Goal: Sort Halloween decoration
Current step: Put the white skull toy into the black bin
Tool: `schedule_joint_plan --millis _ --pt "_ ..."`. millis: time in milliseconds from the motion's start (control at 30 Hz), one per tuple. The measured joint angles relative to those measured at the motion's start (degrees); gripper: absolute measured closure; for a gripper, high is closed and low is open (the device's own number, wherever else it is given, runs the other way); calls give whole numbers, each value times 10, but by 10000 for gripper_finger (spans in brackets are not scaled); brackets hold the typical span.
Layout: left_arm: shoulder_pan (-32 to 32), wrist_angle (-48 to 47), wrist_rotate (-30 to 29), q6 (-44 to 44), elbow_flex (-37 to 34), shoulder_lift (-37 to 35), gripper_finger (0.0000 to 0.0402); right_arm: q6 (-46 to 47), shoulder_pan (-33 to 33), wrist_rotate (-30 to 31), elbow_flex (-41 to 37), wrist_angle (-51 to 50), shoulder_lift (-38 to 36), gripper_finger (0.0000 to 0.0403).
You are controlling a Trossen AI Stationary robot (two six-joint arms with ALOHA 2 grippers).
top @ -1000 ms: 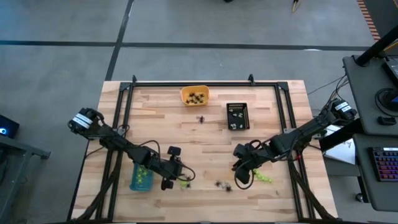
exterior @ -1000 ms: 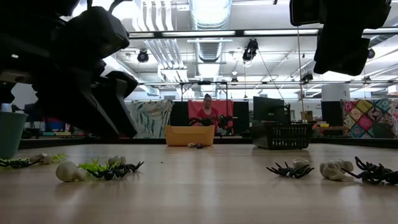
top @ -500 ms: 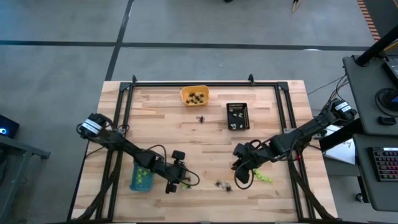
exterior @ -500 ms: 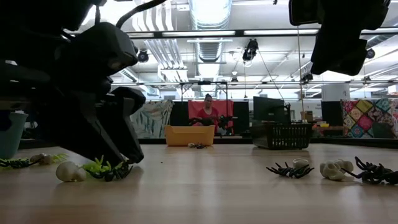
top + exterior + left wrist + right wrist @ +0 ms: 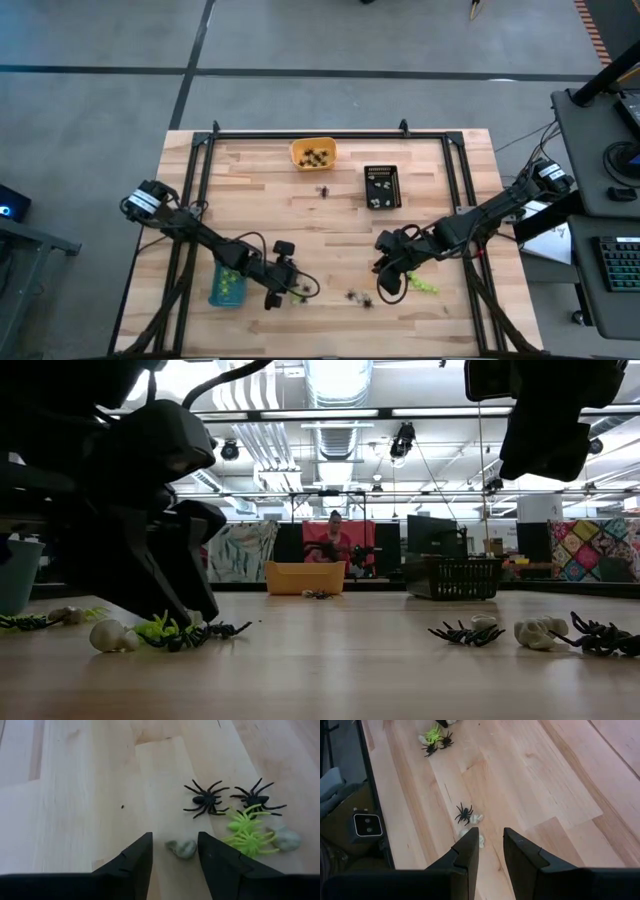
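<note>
The left tool [image 5: 172,855] is seen low over the wooden bench [image 5: 330,225], just right of the blue tray [image 5: 227,286] in the high view. Its two dark fingers [image 5: 134,861] are parted, and a small whitish trinket [image 5: 182,848] lies on the bench in the gap between them. Whether the fingers touch it cannot be told; nothing is lifted. Just beyond that trinket, a cluster of decorations is seen: two black spiders [image 5: 205,799], two lime-green spiders [image 5: 246,832] overlapping one another, and another whitish piece [image 5: 286,839] touching the green ones. In the low view the same cluster [image 5: 178,632] is shown lying on the bench beneath the left tool.

The right tool [image 5: 490,851] is held above the bench, well to the right of the blue tray. Its fingers are set a narrow gap apart and nothing is gripped. Below and ahead of it a black spider [image 5: 464,813] is seen touching a whitish piece [image 5: 476,817], with more whitish bits near the fingertips.

Lime-green pieces are held in the blue tray. Well beyond it, dark pieces are held in an orange tray [image 5: 312,153], and a black tray [image 5: 381,187] with pale pieces stands to that tray's right.
</note>
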Motion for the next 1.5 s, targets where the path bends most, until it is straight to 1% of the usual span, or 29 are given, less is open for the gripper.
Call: schedule_joint_plan --millis 333,600,767,867,1033,1300,1500 --pt "0 -3 -4 -1 0 0 351 0 0 0 0 0 0 323" --pt "0 -1 -12 -1 -1 0 391 -2 0 2 0 0 0 323" --pt "1 -3 -24 5 -1 -6 396 -3 0 5 0 0 0 323" --pt "1 -3 -41 13 -2 -15 397 -9 0 5 0 0 0 323" --pt "8 0 -50 31 -2 -39 397 -46 5 8 0 1 0 323" --pt "40 21 -50 73 -2 -101 398 -122 31 70 0 1 0 323" --pt "81 55 -42 125 9 -123 398 -215 35 134 0 5 -10 323"
